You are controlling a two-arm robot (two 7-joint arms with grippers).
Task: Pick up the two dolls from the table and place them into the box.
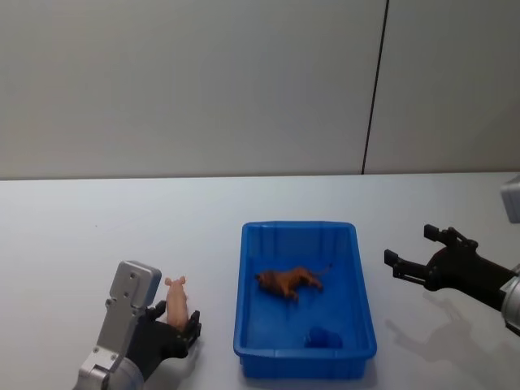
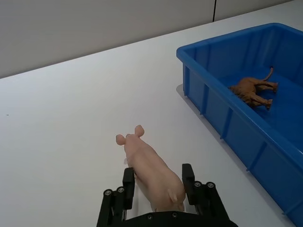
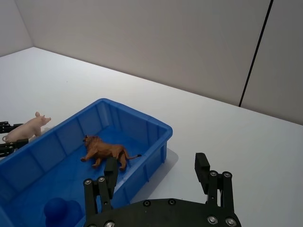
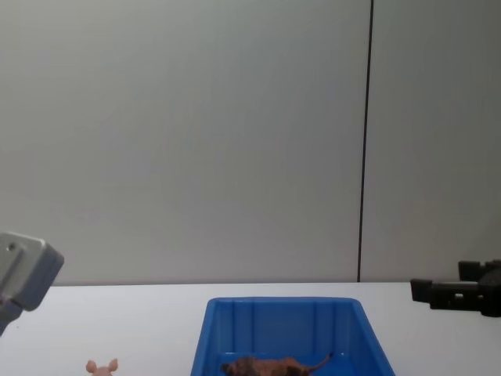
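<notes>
I am seeing my left tool closing around the pink doll on the table beside the box; my right tool is hovering spread; the brown doll is lying inside.

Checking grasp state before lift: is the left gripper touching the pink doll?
Cannot tell. In the left wrist view the left gripper straddles the pink doll, with one finger beside its flank and the other close, but no clear squeeze shows.
</notes>
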